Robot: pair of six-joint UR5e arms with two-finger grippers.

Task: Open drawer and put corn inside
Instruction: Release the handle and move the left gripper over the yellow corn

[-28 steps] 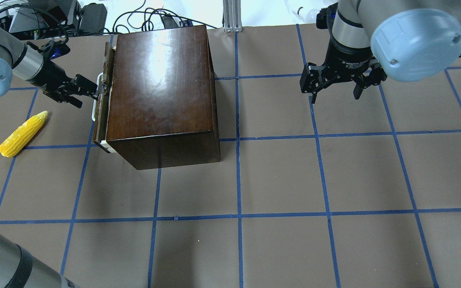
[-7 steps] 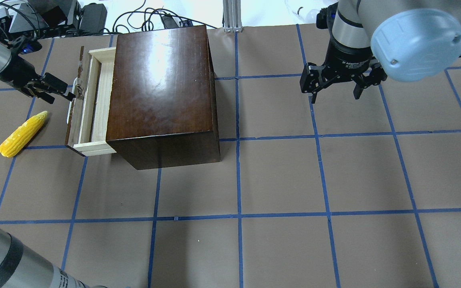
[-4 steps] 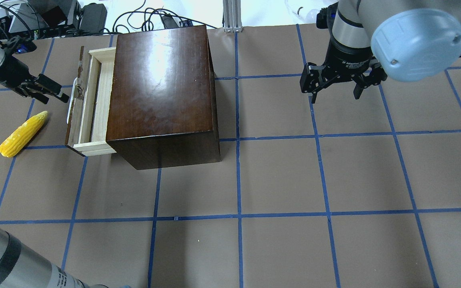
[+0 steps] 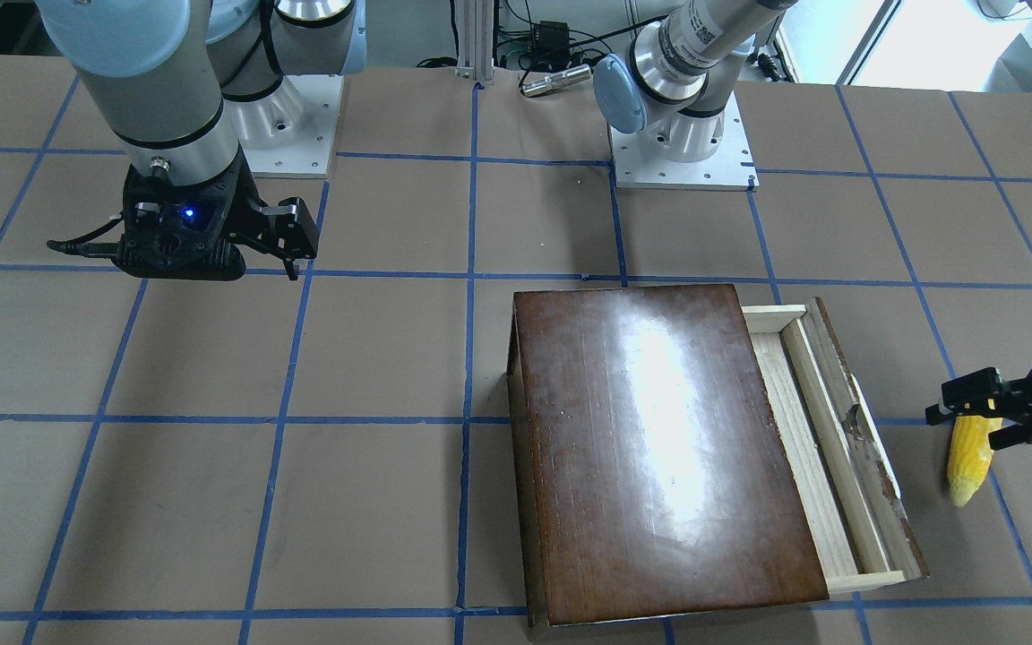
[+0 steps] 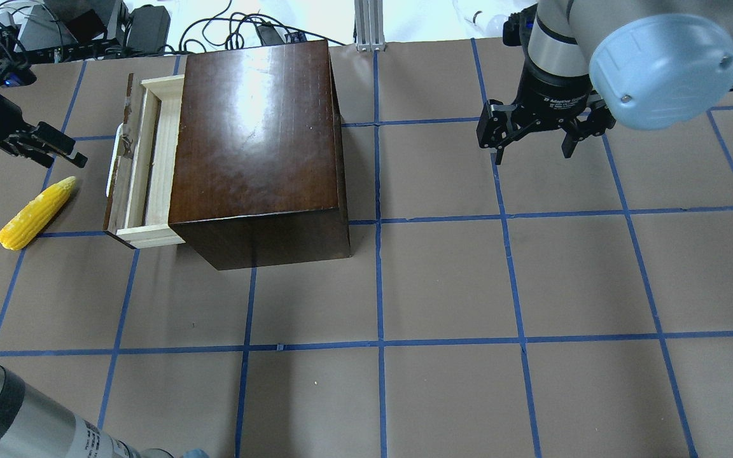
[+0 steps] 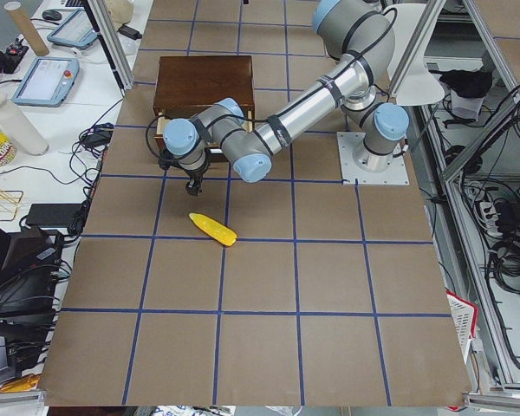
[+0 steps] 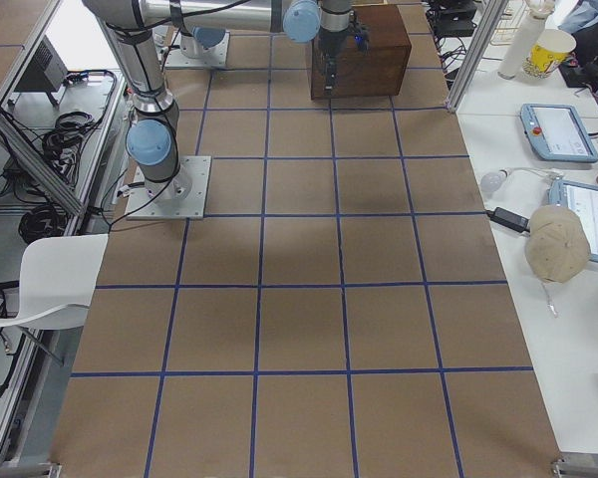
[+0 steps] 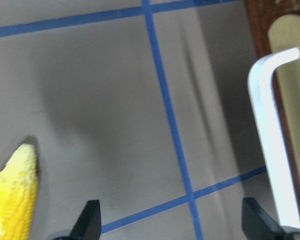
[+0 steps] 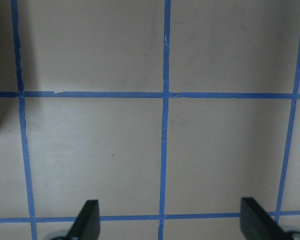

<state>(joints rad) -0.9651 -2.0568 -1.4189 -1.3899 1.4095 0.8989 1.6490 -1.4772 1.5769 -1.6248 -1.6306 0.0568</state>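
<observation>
Far left: the corn [image 5: 37, 212]. Lies flat on the table [image 5: 443, 286], not in the drawer yet. Bright yellow and bumpy, fat at one end and pointy at the other. Round enough to roll if nudged.

Close by the pointy tip: the left gripper [image 5: 64, 149]. Hangs near the corn but touches nothing. Fingers [image 8: 90, 222] spread wide apart and empty, plain to see from the left wrist camera.

Next along: the drawer [image 5: 153, 159]. Sticks partway out of the box [image 5: 255, 127]. Pale bare wood inside, with a worn dark front and a thin whitish handle [image 5: 111, 175]. Seems empty, though hard to be sure with part of the inside hidden under the box top.

The box itself: dark brown, smooth and shiny, with light bouncing off the top.

Far right: the right gripper [image 5: 534, 149]. Hovers over the table, well apart from everything, fingers wide apart, holding nothing.

Opening step: done, by the look of it. Now for the corn. Bring the left gripper down over the middle of the cob, turn to pinch across the thin way, squeeze gently, lift, then carry over the dark front and let go above the pale tray.
</observation>
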